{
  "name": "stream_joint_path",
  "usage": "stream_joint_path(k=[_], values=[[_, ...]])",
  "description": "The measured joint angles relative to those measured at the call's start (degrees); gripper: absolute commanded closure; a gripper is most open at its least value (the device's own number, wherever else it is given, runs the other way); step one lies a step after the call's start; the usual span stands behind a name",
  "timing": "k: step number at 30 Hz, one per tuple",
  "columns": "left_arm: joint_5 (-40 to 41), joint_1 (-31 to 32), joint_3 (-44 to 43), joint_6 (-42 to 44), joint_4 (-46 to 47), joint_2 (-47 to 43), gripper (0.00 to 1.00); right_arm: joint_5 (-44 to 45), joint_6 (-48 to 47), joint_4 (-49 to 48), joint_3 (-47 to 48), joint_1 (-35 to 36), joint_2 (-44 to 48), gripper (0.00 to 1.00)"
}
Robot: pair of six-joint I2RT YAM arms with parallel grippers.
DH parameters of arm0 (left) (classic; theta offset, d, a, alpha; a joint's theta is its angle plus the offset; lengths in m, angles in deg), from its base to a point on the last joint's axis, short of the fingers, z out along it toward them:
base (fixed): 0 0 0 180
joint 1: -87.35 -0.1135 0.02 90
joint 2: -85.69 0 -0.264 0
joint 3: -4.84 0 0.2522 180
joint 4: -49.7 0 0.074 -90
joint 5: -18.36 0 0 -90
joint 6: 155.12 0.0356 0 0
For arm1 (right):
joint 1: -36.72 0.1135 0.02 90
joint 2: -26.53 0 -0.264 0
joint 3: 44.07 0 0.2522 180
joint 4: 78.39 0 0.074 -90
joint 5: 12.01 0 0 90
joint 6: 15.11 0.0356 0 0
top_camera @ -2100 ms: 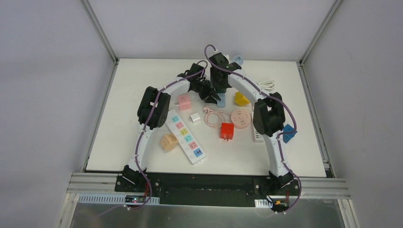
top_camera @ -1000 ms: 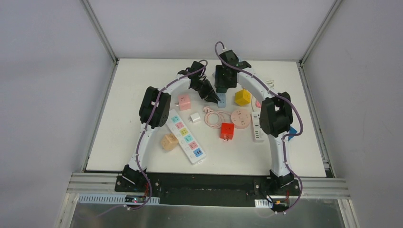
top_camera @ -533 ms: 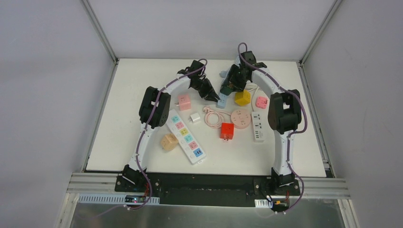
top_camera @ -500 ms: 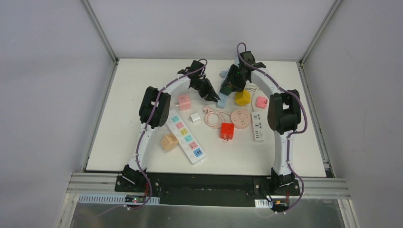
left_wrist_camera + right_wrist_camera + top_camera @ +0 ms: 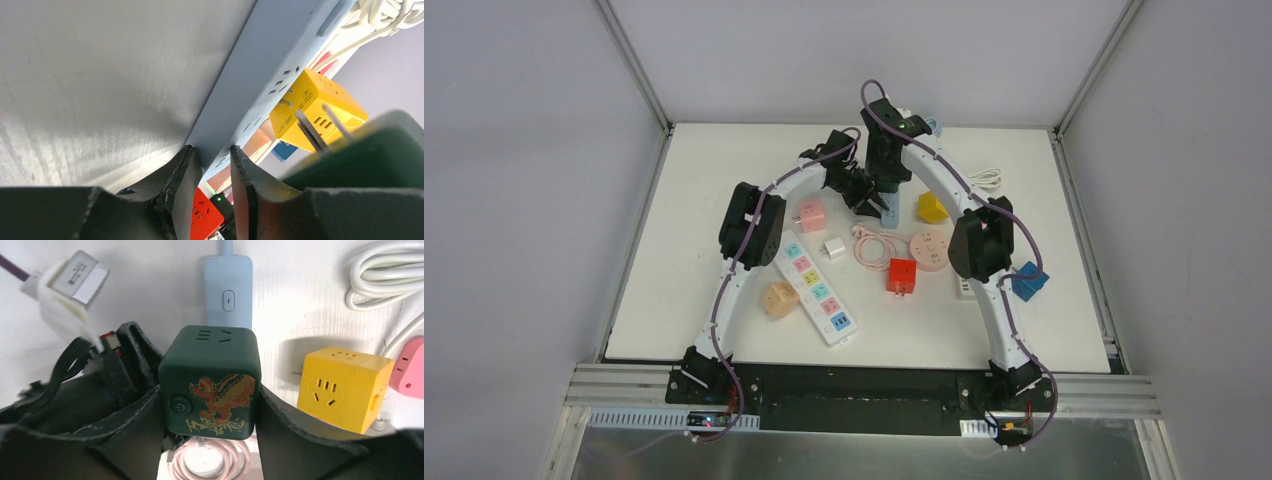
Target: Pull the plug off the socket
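Note:
A light blue power strip [image 5: 890,211] lies at the back middle of the table. It also shows in the left wrist view [image 5: 260,85] and the right wrist view [image 5: 227,290]. My left gripper [image 5: 867,200] [image 5: 212,155] is shut on the near end of the strip. My right gripper [image 5: 886,178] [image 5: 209,395] is shut on a dark green cube plug with a dragon print [image 5: 210,380]. It holds the plug just above the strip. In the left wrist view the green cube [image 5: 370,165] shows two bare prongs [image 5: 307,129], out of the strip.
A yellow cube socket [image 5: 932,207] [image 5: 340,390] sits right of the strip. Near it are a white coiled cable [image 5: 986,178], a pink round socket [image 5: 931,250] with a pink cable coil [image 5: 874,245], and a red cube [image 5: 902,275]. Also in view are a pink cube [image 5: 811,213], a white charger [image 5: 834,247], a long multicolour strip [image 5: 816,290], a beige cube [image 5: 778,298] and a blue cube [image 5: 1028,281].
My right arm had swung right toward the yellow cube and has come back left over the light blue strip. My left gripper has stayed on the strip.

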Motion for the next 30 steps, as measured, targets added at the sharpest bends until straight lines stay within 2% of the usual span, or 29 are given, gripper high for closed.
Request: stream_joint_path(k=[6, 12, 20, 26, 30], values=[[0.35, -0.04, 0.0, -0.66, 0.59, 0.39, 0.7, -0.31, 1.25, 2.69, 2.56, 0.94, 0.11, 1.0], [0.39, -0.02, 0.15, -0.46, 1.16, 0.39, 0.56, -0.57, 2.25, 1.42, -1.84, -0.28, 2.4, 1.0], [0.39, -0.17, 6.23, 0.9, 10.08, -3.19, 0.4, -4.92, 4.96, -6.25, -17.84, -5.42, 12.79, 0.98], [0.44, -1.66, 11.8, 5.03, 13.57, -9.7, 0.36, -11.19, 6.62, -14.88, -25.07, -11.72, 16.09, 0.92], [1.68, -3.26, 14.86, 8.92, 12.87, -16.46, 0.33, -18.84, 7.04, -20.55, -29.07, -12.44, 16.5, 0.88]])
